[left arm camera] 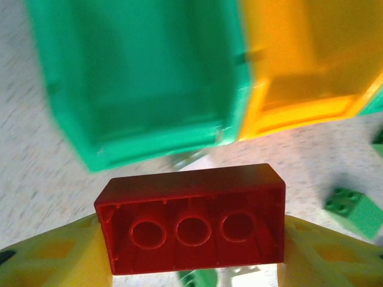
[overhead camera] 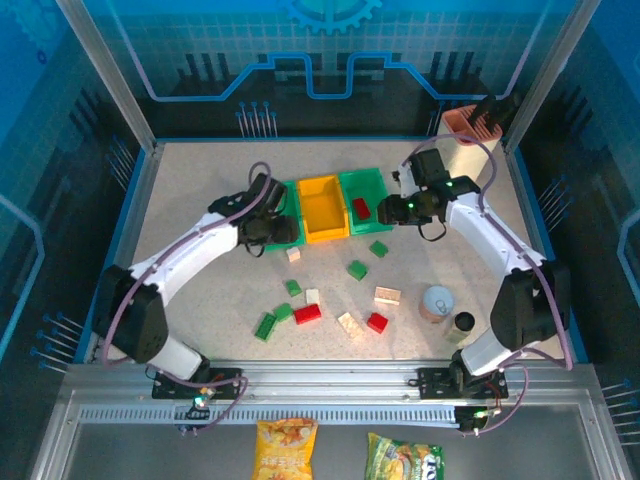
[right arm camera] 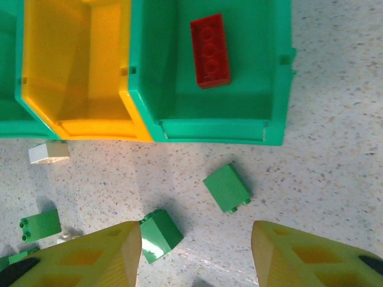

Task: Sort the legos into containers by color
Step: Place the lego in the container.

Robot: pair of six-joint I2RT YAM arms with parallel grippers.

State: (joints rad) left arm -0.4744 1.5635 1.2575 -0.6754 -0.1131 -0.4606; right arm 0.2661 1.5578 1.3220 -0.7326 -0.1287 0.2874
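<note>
In the left wrist view the left gripper [left arm camera: 191, 254] clamps a red brick [left arm camera: 191, 218] at lower centre, just below the left green bin [left arm camera: 152, 146] and the yellow bin [left arm camera: 299, 113]. The right gripper [right arm camera: 194, 257] stands open at the bottom of its view, under the right green bin [right arm camera: 215, 128] holding a second red brick [right arm camera: 210, 51], with loose green bricks [right arm camera: 227, 188] on the table [right arm camera: 335, 179] between

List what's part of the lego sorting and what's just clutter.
Job: left green bin, yellow bin, right green bin with a red brick inside; held red brick in the left hand; loose red bricks, green bricks, cream bricks.
Clutter: cream holder with pink rim, round can, snack bags.
</note>
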